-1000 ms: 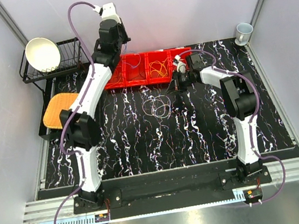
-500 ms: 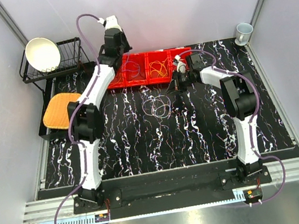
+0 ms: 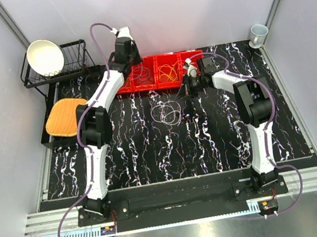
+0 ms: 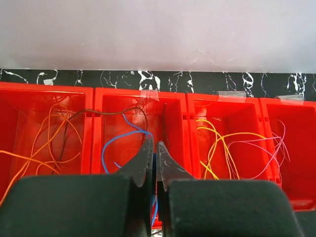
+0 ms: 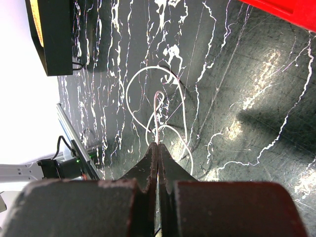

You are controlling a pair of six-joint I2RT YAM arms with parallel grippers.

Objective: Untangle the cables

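The left claw (image 4: 153, 146) is pinched shut above a row of glossy red plastic bins (image 4: 94, 94), with a thin blue cable (image 4: 123, 134) caught between its tapered black fingers. Loose coils of orange cable (image 4: 29, 157) and yellow cable (image 4: 242, 133) lie in the neighbouring bins. The right claw (image 5: 158, 145) is closed on a pale pinkish cable (image 5: 156, 118), which rises from round white loops (image 5: 148, 69) lying on the black, white-veined, marble-patterned bench (image 5: 247, 79).
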